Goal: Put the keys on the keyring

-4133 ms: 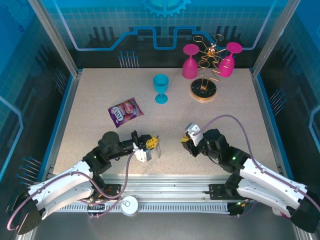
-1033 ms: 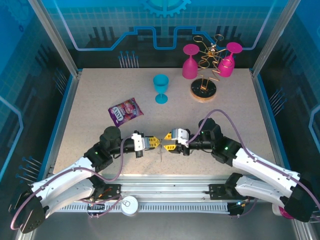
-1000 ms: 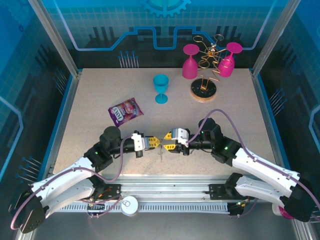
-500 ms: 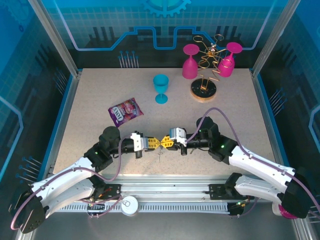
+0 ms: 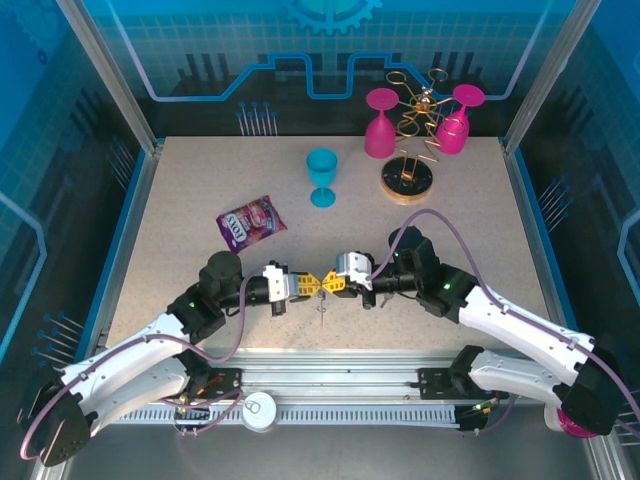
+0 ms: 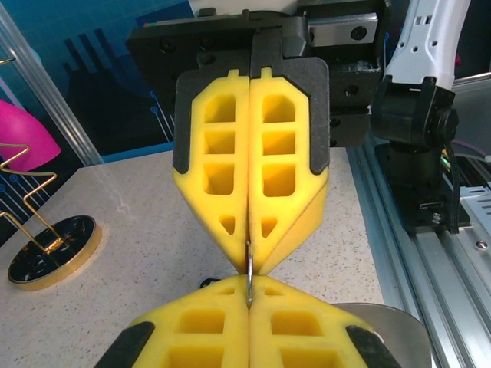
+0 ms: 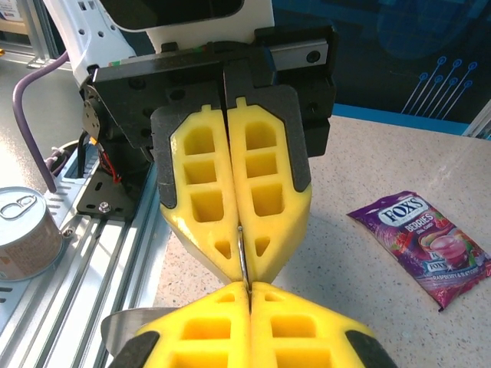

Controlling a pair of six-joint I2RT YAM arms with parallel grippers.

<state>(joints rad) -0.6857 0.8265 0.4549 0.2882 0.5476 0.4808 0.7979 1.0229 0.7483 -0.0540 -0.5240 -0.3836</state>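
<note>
Edgewise, keyring (image 6: 248, 270) between both jaw pairs.

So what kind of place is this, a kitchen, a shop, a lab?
Most likely a robot test cell in a lab: a speckled tabletop walled by blue circuit-print panels, a left arm and right arm bolted to an aluminium rail, and loose props such as a candy packet and blue goblet.

I count two tools: left tool (image 5: 313, 285) and right tool (image 5: 331, 283). On one counter (image 5: 200, 180): two pink goblets (image 5: 379, 135) (image 5: 452, 130), one blue goblet (image 5: 322, 177), one gold wire stand (image 5: 408, 172), one Fox's candy packet (image 5: 250, 222). One tin can (image 7: 27, 230).
</note>
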